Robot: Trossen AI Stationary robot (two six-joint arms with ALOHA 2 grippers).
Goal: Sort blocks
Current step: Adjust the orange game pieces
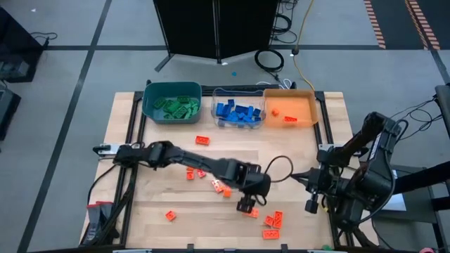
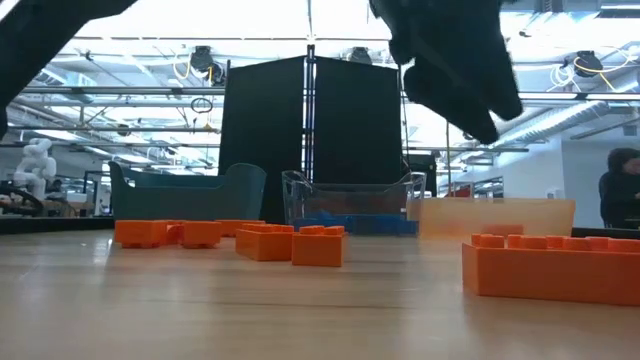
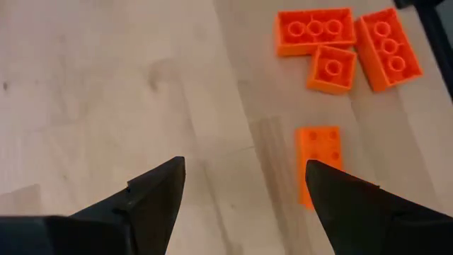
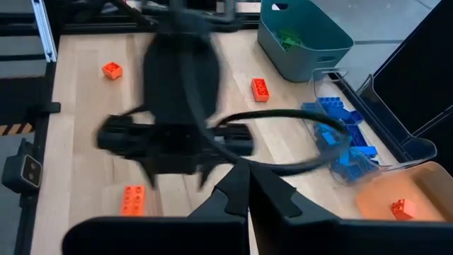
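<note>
left jaws: the left gripper [image 3: 244,195] stands wide and empty, fingers [image 3: 159,195] apart over bare bench [image 3: 92,92], low near the front right of the work area.
nearest block: a single orange block [image 3: 318,159] lies just beside one fingertip, more under that tip than between the two.
risk 1: closing from here would likely pinch air, or the tip would nudge the block sideways; cause is the jaws sitting off-centre from it.
risk 2: a cluster of three orange blocks [image 3: 347,46] lies near; a sideways correction could sweep into them and scatter the group.
right jaws: the right gripper [image 4: 248,191] is closed on nothing, waiting at the bench's right edge.
blocks overall: green ones fill the teal bin [image 1: 171,102], blue ones the clear bin [image 1: 238,107], a few orange in the orange bin [image 1: 290,107]; loose orange blocks [image 1: 204,140] are scattered over the bench.
high view only: shows all three bins, the whole scatter and both arms at once.
left wrist view only: shows the offset between fingertip and block, which the arm hides from above.
low view only: shows blocks lying flat on the bench, with the jaws' gap not visible.
right wrist view: shows the left arm blurred in front, suggesting motion.
</note>
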